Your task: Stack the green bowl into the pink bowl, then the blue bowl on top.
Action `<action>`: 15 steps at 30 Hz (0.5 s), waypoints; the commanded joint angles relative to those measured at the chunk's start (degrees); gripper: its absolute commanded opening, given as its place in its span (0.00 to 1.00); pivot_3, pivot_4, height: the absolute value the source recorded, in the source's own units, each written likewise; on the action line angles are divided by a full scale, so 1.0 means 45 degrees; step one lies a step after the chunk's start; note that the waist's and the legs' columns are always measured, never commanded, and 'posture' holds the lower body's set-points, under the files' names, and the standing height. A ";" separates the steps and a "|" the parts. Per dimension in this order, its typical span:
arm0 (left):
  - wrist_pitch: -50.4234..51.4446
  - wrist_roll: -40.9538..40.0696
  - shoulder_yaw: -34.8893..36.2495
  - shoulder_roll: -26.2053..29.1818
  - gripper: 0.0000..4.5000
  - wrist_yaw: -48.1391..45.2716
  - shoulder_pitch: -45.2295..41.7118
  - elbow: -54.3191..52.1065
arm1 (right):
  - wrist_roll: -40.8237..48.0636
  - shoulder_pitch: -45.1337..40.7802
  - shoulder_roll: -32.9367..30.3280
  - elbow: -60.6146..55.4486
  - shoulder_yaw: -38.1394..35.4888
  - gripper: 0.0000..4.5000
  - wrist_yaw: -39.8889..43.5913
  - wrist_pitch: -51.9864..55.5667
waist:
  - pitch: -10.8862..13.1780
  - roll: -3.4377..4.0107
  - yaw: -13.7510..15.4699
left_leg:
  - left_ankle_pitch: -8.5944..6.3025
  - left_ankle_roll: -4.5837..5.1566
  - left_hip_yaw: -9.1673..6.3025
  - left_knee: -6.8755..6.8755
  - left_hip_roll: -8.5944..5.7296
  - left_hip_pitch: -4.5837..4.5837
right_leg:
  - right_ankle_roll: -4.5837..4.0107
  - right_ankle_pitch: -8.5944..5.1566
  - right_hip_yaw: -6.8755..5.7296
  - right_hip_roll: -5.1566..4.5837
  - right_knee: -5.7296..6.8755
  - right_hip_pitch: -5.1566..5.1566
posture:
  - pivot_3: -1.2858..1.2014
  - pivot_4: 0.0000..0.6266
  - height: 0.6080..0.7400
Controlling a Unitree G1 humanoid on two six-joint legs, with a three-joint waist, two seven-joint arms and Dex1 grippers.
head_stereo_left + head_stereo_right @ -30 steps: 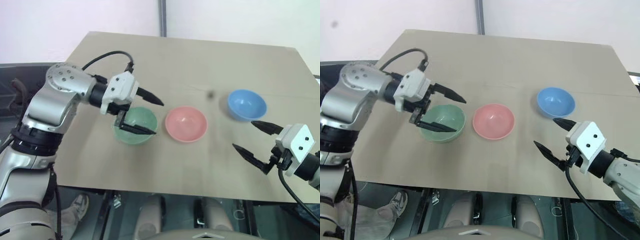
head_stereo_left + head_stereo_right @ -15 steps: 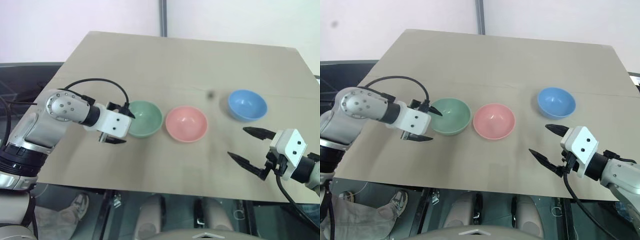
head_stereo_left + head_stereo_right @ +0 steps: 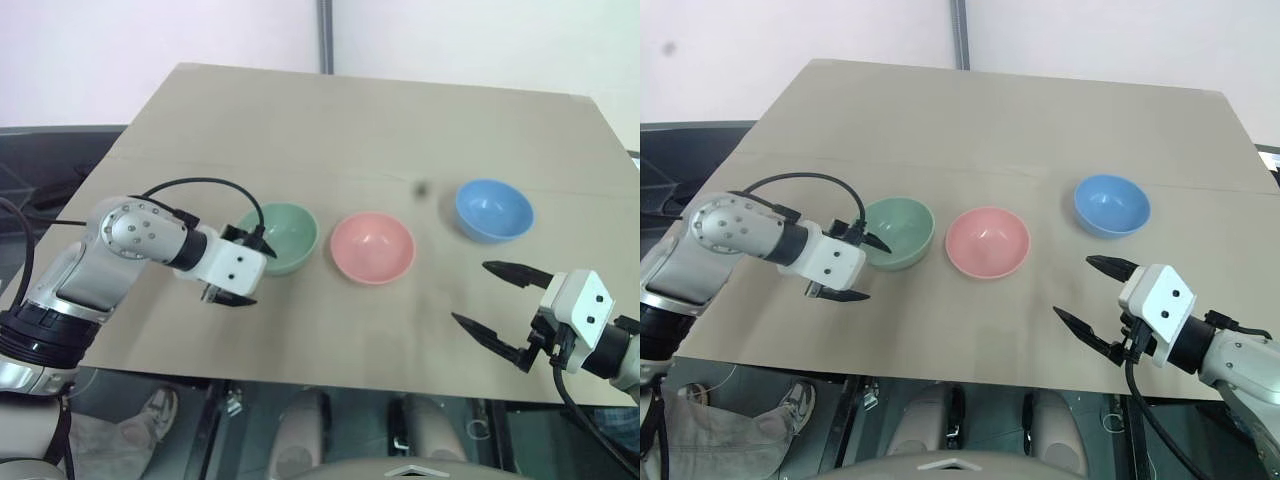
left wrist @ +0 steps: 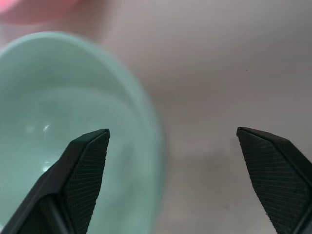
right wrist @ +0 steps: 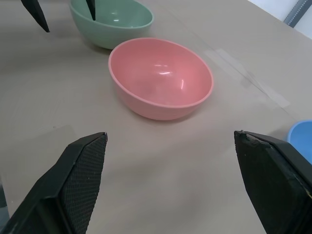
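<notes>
L pincer (image 3: 862,265) spread wide, straddling the left rim of the green bowl (image 3: 902,232): one finger inside, one outside over the desk (image 3: 1020,120); contact w/ rim can't tell. R pincer (image 3: 1095,296) spread fully, empty, near front edge. Pink bowl (image 3: 987,242) mid-desk, blue bowl (image 3: 1111,205) toward right edge.

You are looking at a scene in which no text, label, brand, number or sign is showing legibly on any surface.
</notes>
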 commanded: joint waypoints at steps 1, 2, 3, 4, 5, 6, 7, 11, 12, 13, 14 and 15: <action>0.0009 0.0337 0.0162 0.0006 0.58 0.0289 -0.0017 -0.0222 | -0.0044 0.0059 0.0037 -0.0429 -0.0425 1.00 0.0094 -0.0076 | 0.0000 0.0000 0.0003 | 0.0000 0.0000 0.0001 0.0000 0.0000 0.0000 | 0.0000 0.0000 0.0000 0.0000 0.0000 0.0001 | 0.52 0.24 1.00; -0.0013 0.0369 0.0178 -0.0010 0.48 0.0317 0.0016 -0.0227 | -0.0055 0.0074 0.0021 -0.0433 -0.0433 1.00 0.0123 -0.0065 | 0.0000 0.0000 0.0004 | 0.0000 0.0000 0.0002 0.0000 0.0000 -0.0001 | 0.0000 0.0000 0.0000 0.0000 0.0000 0.0000 | 0.52 0.24 1.00; -0.0010 0.0382 0.0201 -0.0021 0.38 0.0344 0.0055 -0.0241 | -0.0051 0.0074 0.0008 -0.0422 -0.0444 1.00 0.0148 -0.0053 | 0.0000 0.0000 0.0002 | 0.0000 0.0000 0.0002 0.0000 0.0000 -0.0001 | 0.0000 0.0000 0.0000 0.0000 -0.0001 0.0000 | 0.52 0.24 1.00; -0.0007 0.0413 0.0227 -0.0097 0.27 0.0466 0.0053 -0.0221 | -0.0052 0.0073 -0.0001 -0.0409 -0.0453 1.00 0.0170 -0.0047 | 0.0000 0.0000 -0.0002 | 0.0000 0.0000 0.0001 0.0000 0.0000 -0.0002 | 0.0000 0.0000 0.0000 0.0000 -0.0001 0.0000 | 0.52 0.24 1.00; 0.0029 0.0445 0.0246 -0.0197 0.15 0.0596 0.0014 -0.0187 | -0.0061 0.0062 -0.0005 -0.0388 -0.0452 1.00 0.0192 -0.0043 | 0.0000 0.0000 -0.0002 | 0.0000 0.0000 0.0002 0.0000 0.0000 -0.0001 | 0.0000 0.0000 0.0001 0.0000 -0.0001 0.0000 | 0.52 0.24 1.00; 0.0018 0.0488 0.0257 -0.0277 0.06 0.0698 -0.0061 -0.0148 | -0.0061 0.0044 -0.0009 -0.0372 -0.0458 1.00 0.0210 -0.0025 | 0.0000 0.0000 0.0001 | -0.0001 0.0000 0.0001 0.0000 0.0000 -0.0001 | 0.0000 0.0000 0.0001 0.0000 -0.0001 0.0000 | 0.52 0.24 1.00; -0.0109 0.0518 0.0266 -0.0332 0.01 0.0758 -0.0145 -0.0093 | -0.0067 0.0027 -0.0007 -0.0364 -0.0454 1.00 0.0220 -0.0010 | 0.0000 0.0000 0.0005 | 0.0000 0.0001 0.0000 0.0000 0.0000 -0.0001 | 0.0000 0.0000 0.0000 0.0000 -0.0001 0.0001 | 0.52 0.24 1.00; 0.0503 0.0563 0.0255 -0.0755 0.01 0.0831 -0.0970 0.0143 | -0.0119 -0.0021 0.0005 -0.0317 -0.0454 1.00 0.0263 0.0040 | 0.0000 -0.0001 0.0021 | 0.0000 0.0001 -0.0003 0.0002 0.0000 -0.0004 | 0.0000 0.0001 -0.0003 0.0000 0.0000 0.0001 | 0.52 0.24 1.00; 0.0420 0.0530 0.0241 -0.0781 0.01 0.0759 -0.1127 0.0183 | -0.0145 -0.0049 0.0002 -0.0307 -0.0432 1.00 0.0261 0.0055 | 0.0000 -0.0001 0.0015 | 0.0000 0.0000 -0.0003 0.0002 -0.0001 -0.0005 | 0.0001 0.0001 -0.0004 0.0000 0.0000 0.0001 | 0.52 0.24 1.00; 0.0411 0.0243 0.0235 -0.1098 0.01 0.0648 -0.1775 0.0243 | -0.0161 -0.0106 0.0008 -0.0281 -0.0408 1.00 0.0235 0.0076 | 0.0000 -0.0001 0.0012 | 0.0000 0.0000 -0.0002 0.0001 -0.0001 -0.0005 | 0.0001 0.0000 -0.0003 0.0000 0.0000 0.0001 | 0.52 0.24 1.00; 0.0319 -0.0150 0.0245 -0.1456 0.01 0.0519 -0.2412 0.0248 | -0.0198 -0.0148 0.0023 -0.0244 -0.0390 1.00 0.0205 0.0085 | 0.0001 -0.0002 0.0031 | 0.0000 0.0000 -0.0002 0.0002 -0.0001 -0.0004 | 0.0001 0.0000 -0.0003 0.0000 0.0000 0.0001 | 0.52 0.24 1.00; 0.0403 -0.0654 0.0294 -0.1836 0.01 0.0361 -0.2959 0.0186 | -0.0256 -0.0186 0.0038 -0.0217 -0.0376 1.00 0.0176 0.0102 | 0.0000 -0.0003 0.0065 | 0.0000 0.0001 -0.0006 0.0003 -0.0003 -0.0010 | 0.0001 0.0000 -0.0010 0.0000 0.0000 0.0000 | 0.52 0.24 1.00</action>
